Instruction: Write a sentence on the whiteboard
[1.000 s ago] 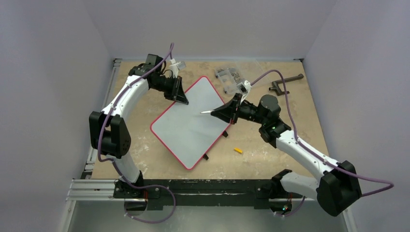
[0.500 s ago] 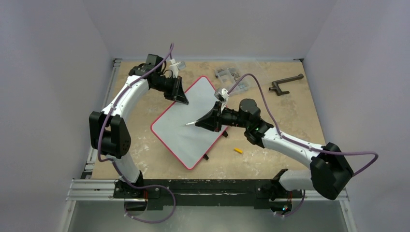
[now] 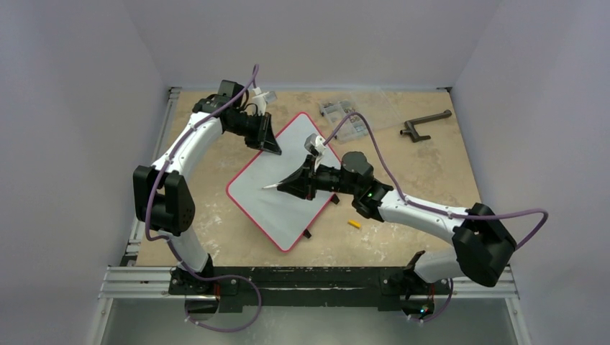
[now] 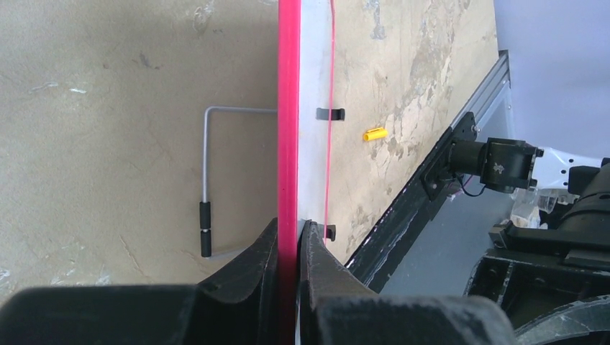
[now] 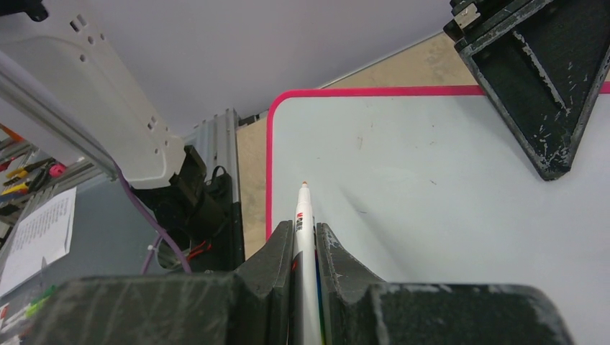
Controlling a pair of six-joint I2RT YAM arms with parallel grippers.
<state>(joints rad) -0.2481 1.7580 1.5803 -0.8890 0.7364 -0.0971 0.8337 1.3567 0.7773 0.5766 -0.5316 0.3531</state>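
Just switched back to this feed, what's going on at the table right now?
The left claw is shut on the far left edge of the whiteboard, pinching its red rim. The right claw grips a marker, tip pointing over the board's left part; whether it touches is unclear. No writing shows on the board. A small yellow piece, possibly the cap, lies on the table beside it.

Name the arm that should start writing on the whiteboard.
Right arm: its jaws grip the marker, tip aimed at the blank whiteboard. The left arm has its jaws clamped on the board's red rim, likely steadying it.
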